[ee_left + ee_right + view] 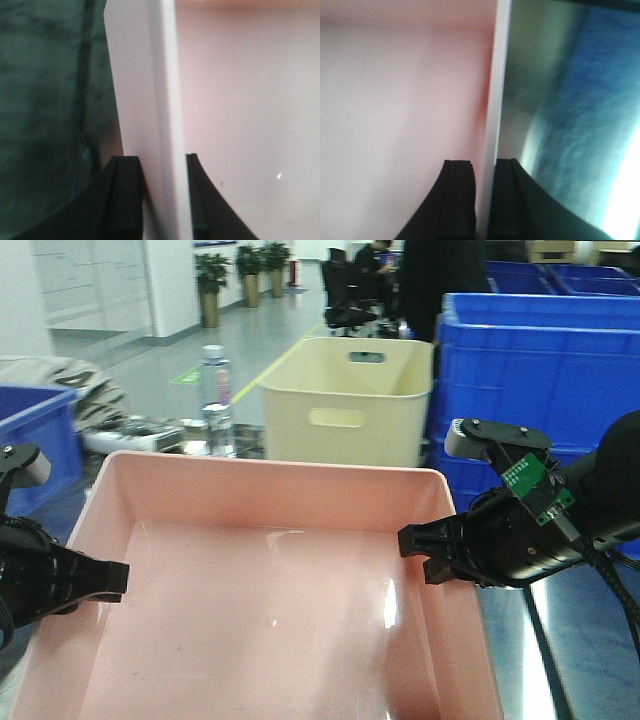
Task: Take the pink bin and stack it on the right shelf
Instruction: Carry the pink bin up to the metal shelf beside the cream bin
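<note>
pink bin [270, 620], glossy steel shelf [575, 660], blue crates [540, 350], polished floor [250, 330]

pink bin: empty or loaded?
Empty. The wide, shallow pale-pink plastic bin shows only bare glossy floor in the front view; both wrist views show bare pink inside.

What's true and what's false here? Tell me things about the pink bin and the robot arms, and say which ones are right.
1. The left gripper and the right gripper each have their jaws shut on a side wall of the pink bin. True.
2. The pink bin is full of bottles. False: nothing lies in it.
3. A cream bin stands behind the pink bin. True.
4. The water bottle lies on its side. False: it stands upright.
5. The crates on the right are green. False: they are blue.
</note>
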Robot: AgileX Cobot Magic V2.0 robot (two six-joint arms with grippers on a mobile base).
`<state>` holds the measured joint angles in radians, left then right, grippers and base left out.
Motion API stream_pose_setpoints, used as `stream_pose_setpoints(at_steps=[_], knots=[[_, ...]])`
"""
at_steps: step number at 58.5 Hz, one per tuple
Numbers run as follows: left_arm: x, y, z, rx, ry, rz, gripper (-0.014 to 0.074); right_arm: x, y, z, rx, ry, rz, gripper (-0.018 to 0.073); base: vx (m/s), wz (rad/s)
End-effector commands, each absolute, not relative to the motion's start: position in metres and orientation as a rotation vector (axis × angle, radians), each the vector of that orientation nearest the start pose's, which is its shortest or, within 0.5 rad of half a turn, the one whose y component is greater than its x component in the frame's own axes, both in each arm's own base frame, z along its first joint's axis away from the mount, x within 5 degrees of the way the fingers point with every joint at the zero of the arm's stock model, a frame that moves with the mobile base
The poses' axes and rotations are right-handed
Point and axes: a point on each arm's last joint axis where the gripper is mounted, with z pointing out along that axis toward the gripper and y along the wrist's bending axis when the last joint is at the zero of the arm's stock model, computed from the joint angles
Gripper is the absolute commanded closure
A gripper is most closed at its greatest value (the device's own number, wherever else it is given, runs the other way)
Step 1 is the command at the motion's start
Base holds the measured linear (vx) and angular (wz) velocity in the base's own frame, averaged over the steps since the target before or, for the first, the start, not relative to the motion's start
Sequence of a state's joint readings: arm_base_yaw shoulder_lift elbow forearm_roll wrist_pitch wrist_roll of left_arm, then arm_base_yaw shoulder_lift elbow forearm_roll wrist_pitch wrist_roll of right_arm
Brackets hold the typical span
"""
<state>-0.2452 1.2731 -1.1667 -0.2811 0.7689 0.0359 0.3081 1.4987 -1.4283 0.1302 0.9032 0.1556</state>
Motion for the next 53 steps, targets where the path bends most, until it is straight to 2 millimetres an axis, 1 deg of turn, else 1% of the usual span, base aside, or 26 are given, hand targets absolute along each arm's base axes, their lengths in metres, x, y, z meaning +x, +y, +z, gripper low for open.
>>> stream_pose_setpoints(at_steps=[1,15,28,53], knots=[[0.2508,-0.0836,0.3866,0.181,2.208,-0.472,0.0598,0.3055,0.1017,0.3924,-0.148,2.322,0.349,0.0568,0.31,-0.50],[0.2508,-0.0836,0.3866,0.181,2.208,-0.472,0.0598,0.3055,0.1017,0.3924,-0.148,2.322,0.349,0.0568,0.28,-0.44],[0.2508,-0.0836,0.3866,0.181,2.208,-0.472,0.0598,0.3058,0.1017,0.3927,-0.147,2.318,0.349,0.0568,0.19,-0.30],[0.2510,-0.0835,0.3868,0.180,2.206,-0.472,0.0598,0.3058,0.1017,0.3927,-0.147,2.318,0.349,0.0568,0.04,-0.05]])
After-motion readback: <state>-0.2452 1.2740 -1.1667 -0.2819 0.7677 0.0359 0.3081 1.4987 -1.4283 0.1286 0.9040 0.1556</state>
